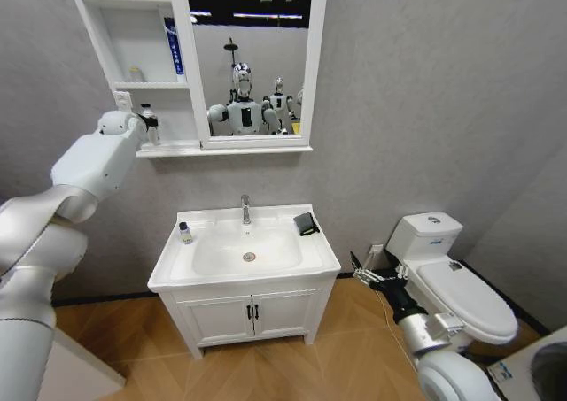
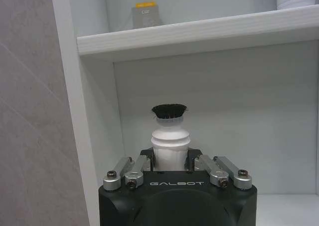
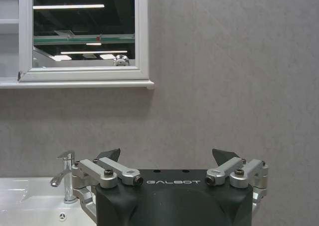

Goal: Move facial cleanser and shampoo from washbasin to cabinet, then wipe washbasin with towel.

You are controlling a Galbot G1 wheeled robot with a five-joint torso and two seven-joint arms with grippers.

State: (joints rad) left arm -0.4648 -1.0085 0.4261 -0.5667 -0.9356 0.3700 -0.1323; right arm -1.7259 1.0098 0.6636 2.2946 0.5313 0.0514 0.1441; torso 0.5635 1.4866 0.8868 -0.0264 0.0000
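while the left arm was raised to the wall-hung cabinet (image 1: 133, 65), the left gripper (image 1: 149, 128) was seen inside the lowest open compartment, its jaws clamped on a white bottle with a black cap (image 2: 170, 136), held upright just above the shelf floor. in the left wrist view the bottle's ribbed neck was gripped between the two fingers (image 2: 149, 161), with the compartment's back wall behind it. on the shelf above, a small grey container with a yellow top (image 2: 146, 15) was seen near the left wall, and a white tube with blue lettering (image 1: 174, 45) was stood at the right side of the same compartment, beside the mirror panel (image 1: 250, 56).

below, on the washbasin (image 1: 177, 264), a small dark-capped bottle (image 1: 185, 233) was left standing at the left rim, apart from the bowl. the chrome tap (image 1: 245, 209) was placed at the back centre, and the dark folded towel (image 1: 306, 224) was laid at the back right corner of the counter, well apart from the small bottle.

further right, the right gripper (image 1: 361, 268) was held low beside the vanity, between it and the toilet (image 1: 461, 286), with its jaws spread apart and nothing between them.
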